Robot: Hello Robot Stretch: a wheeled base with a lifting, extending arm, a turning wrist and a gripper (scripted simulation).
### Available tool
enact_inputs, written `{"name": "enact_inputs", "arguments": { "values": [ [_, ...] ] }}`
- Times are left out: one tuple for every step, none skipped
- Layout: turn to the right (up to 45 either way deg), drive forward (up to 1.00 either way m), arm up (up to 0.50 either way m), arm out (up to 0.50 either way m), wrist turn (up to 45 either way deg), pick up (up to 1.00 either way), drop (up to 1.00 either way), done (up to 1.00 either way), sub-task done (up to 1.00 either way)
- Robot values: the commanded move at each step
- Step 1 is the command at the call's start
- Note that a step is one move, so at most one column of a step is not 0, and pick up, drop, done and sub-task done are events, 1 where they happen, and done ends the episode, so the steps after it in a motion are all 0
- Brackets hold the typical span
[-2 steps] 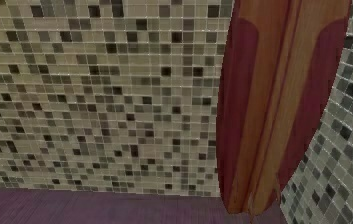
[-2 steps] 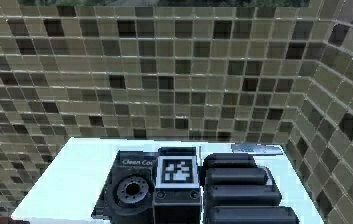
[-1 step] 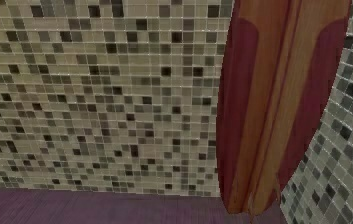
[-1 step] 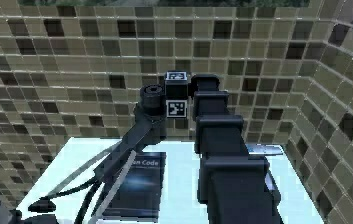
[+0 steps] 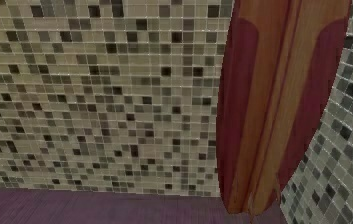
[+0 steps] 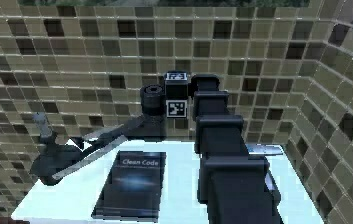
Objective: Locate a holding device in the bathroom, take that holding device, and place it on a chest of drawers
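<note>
Arm (image 6: 229, 150) reaches out over the white top (image 6: 64, 200), with white marker squares (image 6: 176, 95) at its far end above the top's back edge. Gripper (image 6: 84, 143) angles down toward the top's left side. Jaw state cannot be told. A dark rounded shape (image 6: 52, 165) sits on the top's left edge, at or behind the finger ends. It may be the holding device, but the shape is too vague to confirm. Cannot tell whether the gripper holds anything. A dark book lies on the top's middle, just beside the arm. A metal bar (image 6: 267, 150) is at the top's right side. Mosaic tiled wall (image 6: 74, 60) rises behind the top. In the forward view, a maroon-and-orange surfboard stands upright on the purple floor (image 5: 84, 208).
</note>
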Motion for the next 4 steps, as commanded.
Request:
{"name": "enact_inputs", "arguments": {
  "values": [
    [0.0, 0.00, 0.00, 0.00, 45.0, 0.00, 0.00, 0.00, 0.00],
    [0.0, 0.00, 0.00, 0.00, 39.0, 0.00, 0.00, 0.00, 0.00],
    [0.0, 0.00, -0.28, 0.00, 0.0, 0.00, 0.00, 0.00, 0.00],
    [0.0, 0.00, 0.00, 0.00, 0.0, 0.00, 1.00, 0.00, 0.00]
  ]
}}
